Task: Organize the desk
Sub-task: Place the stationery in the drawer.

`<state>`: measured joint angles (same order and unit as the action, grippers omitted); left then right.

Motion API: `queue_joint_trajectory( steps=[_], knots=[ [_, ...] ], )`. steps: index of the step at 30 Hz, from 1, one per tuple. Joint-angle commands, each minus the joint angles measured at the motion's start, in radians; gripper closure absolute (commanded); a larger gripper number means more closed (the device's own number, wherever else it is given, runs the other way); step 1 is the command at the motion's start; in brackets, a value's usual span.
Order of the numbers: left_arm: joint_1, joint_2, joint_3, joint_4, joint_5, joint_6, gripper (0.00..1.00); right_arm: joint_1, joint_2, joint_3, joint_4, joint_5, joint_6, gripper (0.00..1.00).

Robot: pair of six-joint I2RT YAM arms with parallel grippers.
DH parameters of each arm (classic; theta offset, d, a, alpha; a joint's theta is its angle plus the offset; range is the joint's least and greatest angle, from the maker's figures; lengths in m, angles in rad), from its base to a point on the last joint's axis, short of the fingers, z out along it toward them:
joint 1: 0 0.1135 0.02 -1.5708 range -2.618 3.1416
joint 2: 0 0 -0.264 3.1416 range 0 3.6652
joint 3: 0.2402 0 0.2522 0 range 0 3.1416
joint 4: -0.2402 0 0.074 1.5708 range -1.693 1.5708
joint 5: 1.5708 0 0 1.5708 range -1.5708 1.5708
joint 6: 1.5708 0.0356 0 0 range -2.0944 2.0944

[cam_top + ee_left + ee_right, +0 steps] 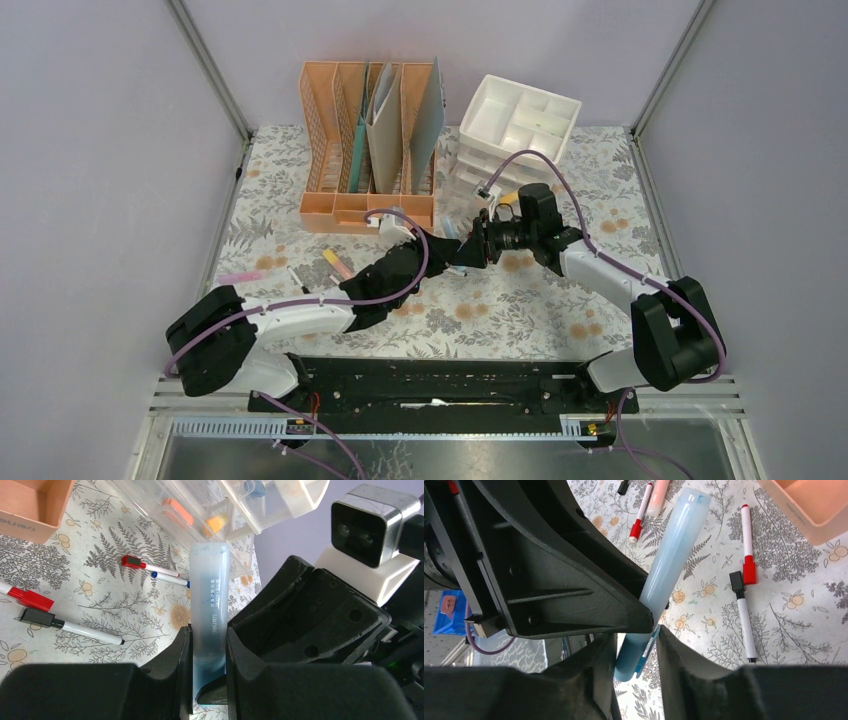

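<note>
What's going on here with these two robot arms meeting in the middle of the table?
The two arms meet above the desk with a pale blue translucent tube between them. The left gripper is clamped on the tube. The right gripper has its fingers on either side of the tube's other end, but whether it grips yet is unclear. It looks like a handover. Several markers lie loose on the cloth, near the peach file rack and the white drawer unit.
</note>
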<state>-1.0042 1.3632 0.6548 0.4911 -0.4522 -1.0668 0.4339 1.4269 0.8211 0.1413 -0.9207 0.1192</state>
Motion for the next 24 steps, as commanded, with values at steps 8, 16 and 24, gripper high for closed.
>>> queue_joint_trajectory(
  steps=[8,16,24],
  knots=[
    [-0.011,-0.038,0.01,0.075,-0.03,0.019,0.62,0.012,0.0,0.029,0.0,0.033,-0.011,0.98],
    [-0.011,-0.172,-0.081,0.091,-0.051,0.132,0.07,0.009,-0.016,0.067,-0.098,0.019,-0.138,1.0],
    [-0.006,-0.356,-0.182,0.006,-0.08,0.358,0.01,-0.021,-0.077,0.131,-0.298,0.117,-0.379,1.0]
  ],
)
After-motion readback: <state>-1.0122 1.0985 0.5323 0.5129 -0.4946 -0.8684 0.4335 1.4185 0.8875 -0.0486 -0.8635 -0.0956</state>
